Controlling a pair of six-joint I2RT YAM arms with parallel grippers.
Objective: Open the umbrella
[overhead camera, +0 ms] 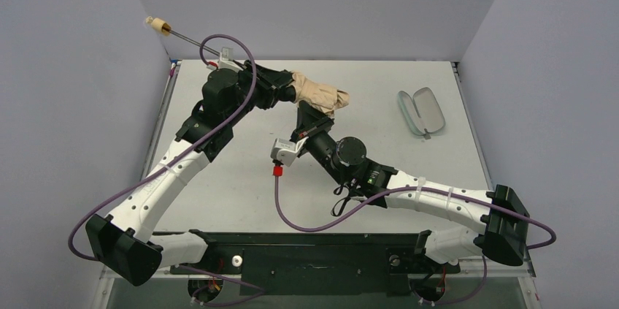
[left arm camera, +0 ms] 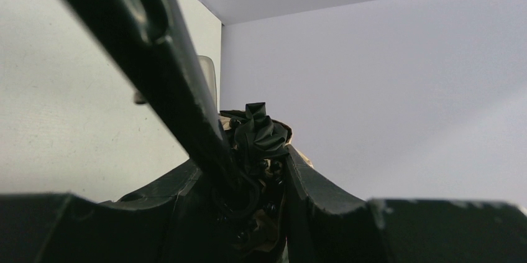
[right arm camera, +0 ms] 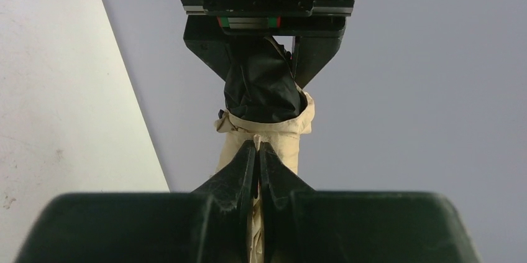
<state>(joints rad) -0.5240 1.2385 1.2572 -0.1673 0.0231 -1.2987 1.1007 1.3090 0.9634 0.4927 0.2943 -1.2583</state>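
Umbrella point(overhead camera: 323, 97) held above the surface point(overhead camera: 379, 177), shaft out, canopy still bundled: my left gripper point(overhead camera: 288, 90) clamps its gathered black lining, my right gripper point(right arm camera: 258, 157) is pinched shut on its tan fabric; 2 grips set, spreading left.
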